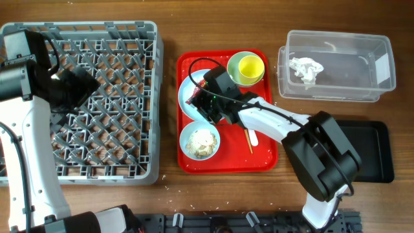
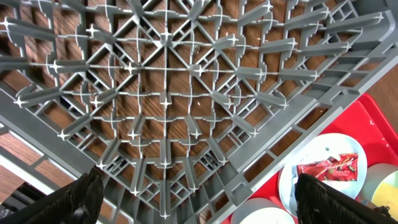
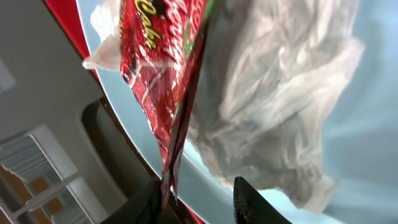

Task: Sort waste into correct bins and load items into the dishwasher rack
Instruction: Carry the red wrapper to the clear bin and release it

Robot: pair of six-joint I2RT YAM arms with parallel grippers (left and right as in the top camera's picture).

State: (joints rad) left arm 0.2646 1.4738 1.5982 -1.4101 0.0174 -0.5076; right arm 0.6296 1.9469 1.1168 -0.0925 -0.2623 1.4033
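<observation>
My right gripper (image 1: 206, 98) hangs low over the round pale plate (image 1: 187, 90) on the red tray. In the right wrist view a shiny red wrapper (image 3: 158, 74) stands on edge beside crumpled white tissue (image 3: 280, 93). The wrapper's lower tip rests against the left of the two fingers (image 3: 146, 205). A gap with bare plate shows between the jaws, which stand narrowed but open (image 3: 202, 193). My left gripper (image 1: 77, 84) is wide open above the grey dishwasher rack (image 2: 161, 93), holding nothing. A small white bowl (image 1: 200, 142) holds rice scraps. The yellow cup (image 1: 251, 66) sits in the pale green bowl (image 1: 234, 72).
A clear tub (image 1: 381, 61) at the back right holds a crumpled tissue (image 1: 305, 70). The flat black tray (image 1: 369, 152) lies to the right, partly under my right arm. Chopsticks (image 1: 249, 142) and a white fork (image 1: 253, 137) lie on the red tray (image 1: 265, 155).
</observation>
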